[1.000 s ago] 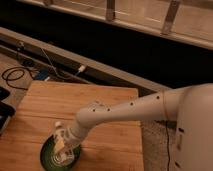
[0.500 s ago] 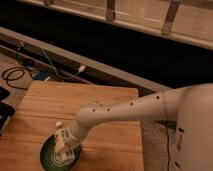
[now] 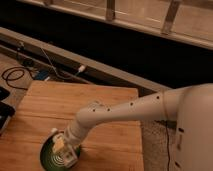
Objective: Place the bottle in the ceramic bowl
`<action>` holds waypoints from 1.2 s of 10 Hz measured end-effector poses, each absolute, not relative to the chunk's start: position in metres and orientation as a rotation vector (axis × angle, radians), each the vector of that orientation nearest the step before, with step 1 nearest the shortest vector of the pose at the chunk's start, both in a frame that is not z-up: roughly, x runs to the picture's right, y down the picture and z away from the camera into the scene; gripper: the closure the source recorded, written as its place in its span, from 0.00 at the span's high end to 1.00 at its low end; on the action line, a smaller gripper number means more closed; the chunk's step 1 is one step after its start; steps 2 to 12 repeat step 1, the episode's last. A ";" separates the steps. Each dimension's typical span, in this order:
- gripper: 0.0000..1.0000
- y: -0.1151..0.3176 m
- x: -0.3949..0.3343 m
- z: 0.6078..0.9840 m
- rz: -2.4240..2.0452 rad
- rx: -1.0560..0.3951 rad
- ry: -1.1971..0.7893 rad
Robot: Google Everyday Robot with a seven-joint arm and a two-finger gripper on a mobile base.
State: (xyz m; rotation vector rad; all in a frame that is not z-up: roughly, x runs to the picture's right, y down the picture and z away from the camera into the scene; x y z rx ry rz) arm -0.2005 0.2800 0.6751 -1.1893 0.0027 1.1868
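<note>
The dark green ceramic bowl [image 3: 51, 158] with pale rings inside sits on the wooden table near its front edge. My white arm reaches down from the right, and my gripper [image 3: 64, 151] hangs over the bowl's right half. A small pale object [image 3: 59, 144], which looks like the white bottle, shows at the gripper over the bowl. I cannot tell whether it is held or resting in the bowl.
The wooden table [image 3: 90, 110] ends at the right about mid-frame, with grey floor beyond. A dark object [image 3: 5, 107] lies at the table's left edge. Cables [image 3: 20, 75] lie on the floor behind, along a raised ledge and dark wall.
</note>
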 end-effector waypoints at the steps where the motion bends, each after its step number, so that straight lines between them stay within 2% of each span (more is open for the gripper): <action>1: 0.63 0.280 -0.200 0.675 1.187 -1.189 0.003; 12: 0.63 0.280 -0.200 0.675 1.187 -1.189 0.003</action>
